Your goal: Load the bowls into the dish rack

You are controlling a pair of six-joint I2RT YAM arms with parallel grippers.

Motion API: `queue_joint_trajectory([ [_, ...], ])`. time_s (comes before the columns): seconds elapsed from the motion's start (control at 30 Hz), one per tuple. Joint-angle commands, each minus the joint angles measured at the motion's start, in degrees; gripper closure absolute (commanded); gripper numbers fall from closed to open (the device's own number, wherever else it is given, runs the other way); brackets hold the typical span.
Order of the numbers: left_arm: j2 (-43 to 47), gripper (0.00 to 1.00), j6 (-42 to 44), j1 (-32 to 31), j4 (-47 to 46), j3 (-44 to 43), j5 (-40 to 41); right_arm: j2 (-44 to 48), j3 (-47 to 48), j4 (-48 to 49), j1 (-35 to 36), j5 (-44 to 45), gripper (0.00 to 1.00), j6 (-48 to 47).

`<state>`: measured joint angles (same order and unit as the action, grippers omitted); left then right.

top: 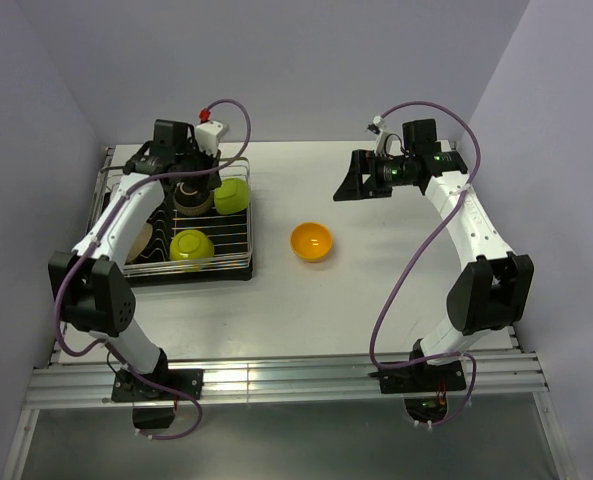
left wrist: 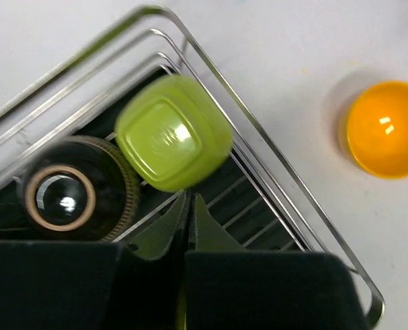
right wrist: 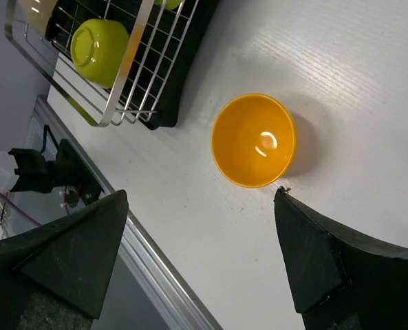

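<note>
The chrome wire dish rack stands at the left on its black tray. In it are two lime bowls, a black bowl and a white bowl. The orange bowl sits upright on the table to the right of the rack. My left gripper hovers over the rack's far end. In the left wrist view it is shut, its tips at the edge of the blurred, base-up lime bowl, beside the black bowl. My right gripper is open and empty above the table. In the right wrist view the orange bowl lies just beyond its fingers.
The rack's near corner, holding a lime bowl, shows in the right wrist view, with the table's metal rail below it. The orange bowl also shows in the left wrist view. Grey walls close in the table on three sides.
</note>
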<state>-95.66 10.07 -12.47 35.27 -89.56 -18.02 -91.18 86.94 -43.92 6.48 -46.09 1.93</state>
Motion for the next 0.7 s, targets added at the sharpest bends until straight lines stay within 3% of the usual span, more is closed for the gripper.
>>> queue_joint_trajectory([
  [0.0, 0.03, 0.96, -0.92, -0.36, 2.97, 3.60, -5.09, 2.67, -0.10, -0.46, -0.42, 0.38, 0.07, -1.23],
  [0.27, -5.06, 0.98, -3.82, -0.54, 0.51, 4.75, -6.77, 2.32, -0.27, -1.26, -0.42, 0.73, 0.08, -1.32],
  [0.67, -13.59, 0.84, -6.81, -0.45, -5.47, -1.23, -0.09, 1.53, -0.89, -1.08, -0.42, 0.91, 0.08, -1.32],
])
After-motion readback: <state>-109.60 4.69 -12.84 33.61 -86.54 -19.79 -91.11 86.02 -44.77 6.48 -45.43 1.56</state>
